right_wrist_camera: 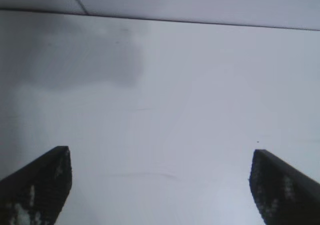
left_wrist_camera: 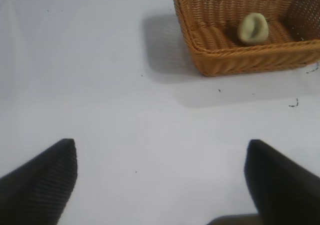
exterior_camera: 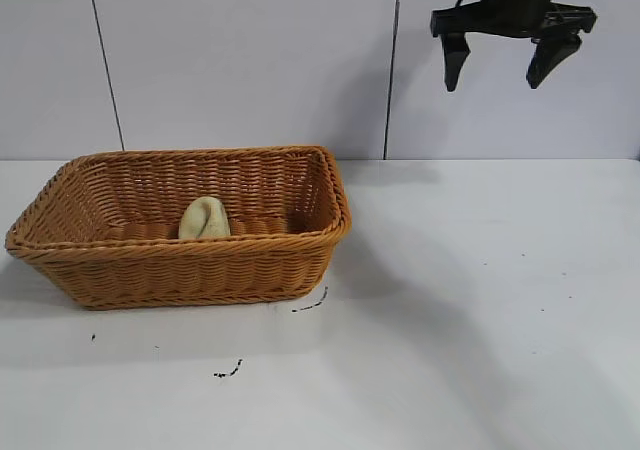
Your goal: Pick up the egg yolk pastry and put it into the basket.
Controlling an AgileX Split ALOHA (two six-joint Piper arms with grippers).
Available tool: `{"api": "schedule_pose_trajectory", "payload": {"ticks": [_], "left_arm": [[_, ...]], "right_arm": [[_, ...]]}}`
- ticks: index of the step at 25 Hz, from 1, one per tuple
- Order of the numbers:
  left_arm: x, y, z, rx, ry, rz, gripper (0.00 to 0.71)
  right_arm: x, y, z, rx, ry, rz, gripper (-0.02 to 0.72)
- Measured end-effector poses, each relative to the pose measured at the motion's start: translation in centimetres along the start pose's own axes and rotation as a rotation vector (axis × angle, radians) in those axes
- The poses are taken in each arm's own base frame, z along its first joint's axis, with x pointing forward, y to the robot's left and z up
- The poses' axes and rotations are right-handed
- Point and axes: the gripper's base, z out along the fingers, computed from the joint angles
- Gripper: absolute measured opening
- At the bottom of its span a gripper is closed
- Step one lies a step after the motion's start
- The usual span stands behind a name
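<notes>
The egg yolk pastry (exterior_camera: 204, 218), a pale yellowish lump, lies inside the orange-brown wicker basket (exterior_camera: 300, 248) at the left of the table. It also shows in the left wrist view (left_wrist_camera: 253, 28), inside the basket (left_wrist_camera: 240, 62). My right gripper (exterior_camera: 500, 75) hangs open and empty high above the table at the upper right, far from the basket. In the right wrist view its gripper (right_wrist_camera: 160, 185) is open over bare table. My left gripper (left_wrist_camera: 160, 180) is open and empty over bare table, away from the basket; it is out of the exterior view.
The white table (exterior_camera: 480, 320) has small black marks near the basket's front (exterior_camera: 228, 372). A grey panelled wall (exterior_camera: 250, 60) stands behind.
</notes>
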Motion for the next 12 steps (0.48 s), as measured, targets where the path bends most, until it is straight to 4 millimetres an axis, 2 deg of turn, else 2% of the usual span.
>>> {"api": "schedule_pose_trajectory", "payload": {"ticks": [3, 6, 9, 12], "left_arm": [[0.0, 0.0, 0.0, 0.0, 0.0, 0.0, 0.693], [0.0, 0.0, 0.0, 0.0, 0.0, 0.0, 0.693], [0.0, 0.0, 0.0, 0.0, 0.0, 0.0, 0.693], [0.0, 0.0, 0.0, 0.0, 0.0, 0.0, 0.693]], "right_arm": [[-0.2, -1.7, -0.6, -0.006, -0.006, 0.042, 0.695], [0.0, -2.2, -1.9, -0.007, -0.007, 0.051, 0.695], [0.8, -2.3, -3.6, -0.004, 0.015, 0.048, 0.695], [2.4, -2.5, -5.5, -0.003, 0.057, 0.046, 0.695]]}}
